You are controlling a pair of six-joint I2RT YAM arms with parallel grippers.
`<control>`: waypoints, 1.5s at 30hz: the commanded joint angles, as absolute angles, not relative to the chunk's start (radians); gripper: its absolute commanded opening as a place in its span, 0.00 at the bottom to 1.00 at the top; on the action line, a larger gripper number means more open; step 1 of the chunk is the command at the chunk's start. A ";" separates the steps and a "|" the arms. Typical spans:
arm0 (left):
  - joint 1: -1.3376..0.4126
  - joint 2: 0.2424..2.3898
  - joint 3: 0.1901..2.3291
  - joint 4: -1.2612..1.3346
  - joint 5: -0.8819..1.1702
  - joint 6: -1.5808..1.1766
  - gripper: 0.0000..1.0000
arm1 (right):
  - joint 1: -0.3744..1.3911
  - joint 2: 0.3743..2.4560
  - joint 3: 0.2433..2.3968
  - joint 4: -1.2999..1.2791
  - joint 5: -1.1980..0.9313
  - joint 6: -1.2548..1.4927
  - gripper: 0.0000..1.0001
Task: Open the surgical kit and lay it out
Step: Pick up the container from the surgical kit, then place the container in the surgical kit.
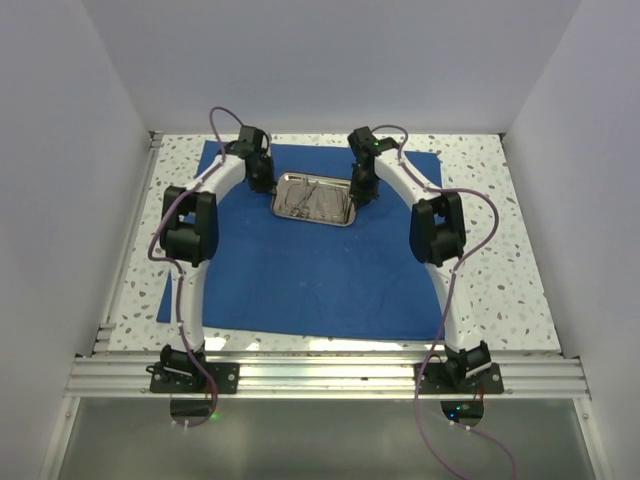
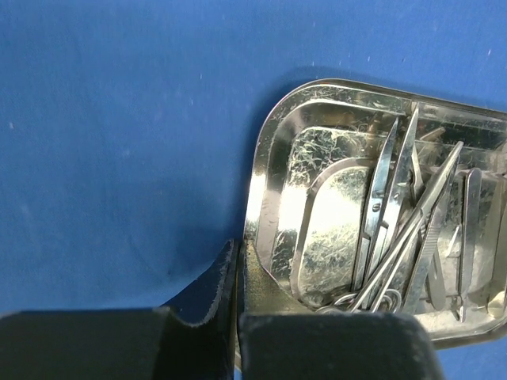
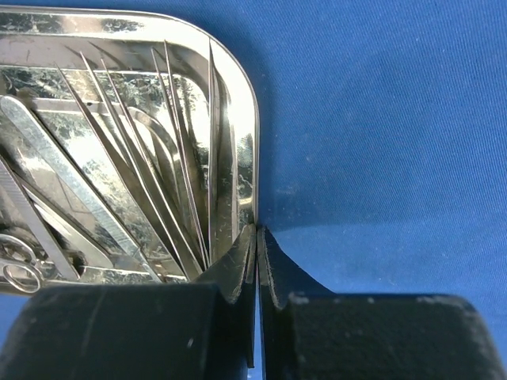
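Note:
The royal-blue cloth wrap (image 1: 300, 270) lies spread flat as a large sheet on the table. The shiny steel tray (image 1: 316, 198) stands on its far part, with several thin metal instruments (image 2: 396, 229) lying in it. My left gripper (image 1: 262, 182) is shut on the tray's left rim (image 2: 255, 214), one finger inside and one outside. My right gripper (image 1: 360, 190) is shut on the tray's right rim (image 3: 252, 190) the same way. The wrist views show the instruments (image 3: 135, 182), scissors and tweezers among them, lying crosswise in the tray.
The speckled white table (image 1: 500, 270) shows around the cloth. White walls close in on the left, right and back. An aluminium rail (image 1: 320, 375) with both arm bases runs along the near edge.

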State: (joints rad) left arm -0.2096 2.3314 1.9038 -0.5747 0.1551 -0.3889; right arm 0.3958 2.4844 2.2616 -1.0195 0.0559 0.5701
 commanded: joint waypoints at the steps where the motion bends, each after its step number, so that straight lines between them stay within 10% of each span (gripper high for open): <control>1: -0.235 2.257 1.841 -0.626 0.160 -0.362 0.00 | 0.419 2.401 2.208 -1.051 0.014 0.537 0.00; 36: -0.331 1.643 0.996 -0.621 0.112 -0.437 0.00 | 0.420 1.847 1.282 -0.997 -0.071 0.399 0.01; 40: -0.331 1.643 1.023 -0.644 0.107 -0.443 0.20 | 0.420 1.809 1.293 -1.015 -0.060 0.394 0.72; 45: -0.331 1.629 1.103 -0.684 0.091 -0.449 0.54 | 0.420 1.764 1.385 -1.092 -0.018 0.387 0.82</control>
State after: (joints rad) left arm -0.3347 1.6714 1.0252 -0.6529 0.1349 -0.4515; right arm 0.4202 1.8362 1.3045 -1.0126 -0.0639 0.4168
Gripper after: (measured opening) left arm 0.517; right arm 0.818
